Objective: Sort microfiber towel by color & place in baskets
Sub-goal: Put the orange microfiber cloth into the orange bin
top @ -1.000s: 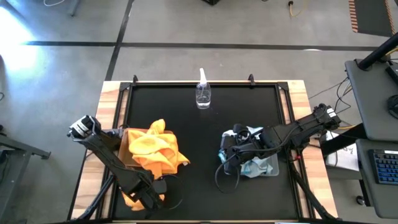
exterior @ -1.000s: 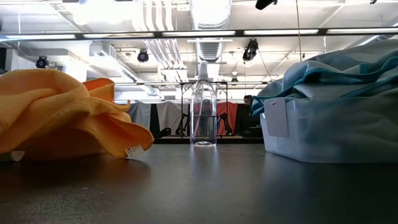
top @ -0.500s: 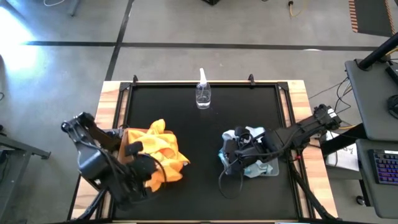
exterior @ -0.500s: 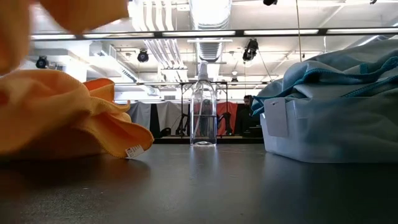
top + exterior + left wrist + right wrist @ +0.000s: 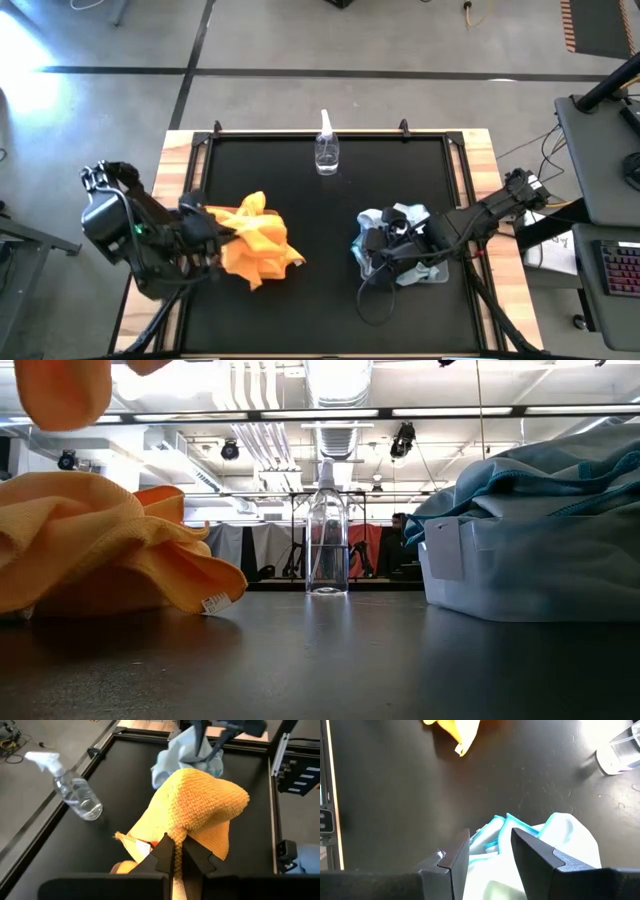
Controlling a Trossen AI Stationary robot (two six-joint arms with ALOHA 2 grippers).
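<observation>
My left gripper [image 5: 174,854] is shut on an orange towel [image 5: 200,810] and hovers at the left side of the orange towel pile [image 5: 255,240]. In the low view the held towel [image 5: 60,390] is above the pile [image 5: 100,540]. The pile and my left arm hide the tan basket. My right gripper [image 5: 490,852] is open over the pale blue towels [image 5: 405,215] heaped in the clear plastic basket [image 5: 500,580]. Its fingers stand on either side of a towel's turquoise-edged fold [image 5: 492,837]; whether they touch it, I cannot tell. My left gripper pinches the orange towel between its two fingers at a bunched fold [image 5: 176,839]. One layer or several, I cannot tell. The cloth bulges ahead of the fingertips in a rounded hump. The towel is lifted clear, above the orange pile.
A clear spray bottle [image 5: 326,150] stands upright near the middle of the table's far edge. The black tabletop [image 5: 330,300] lies bare between the two heaps and along the near side. The table has a raised metal frame [image 5: 300,133].
My left gripper has swung from the near edge toward the far side and up, to the orange pile's left side. It has carried an orange towel off the table, so the towel now hangs above the pile. My right gripper has stayed over the blue towels.
</observation>
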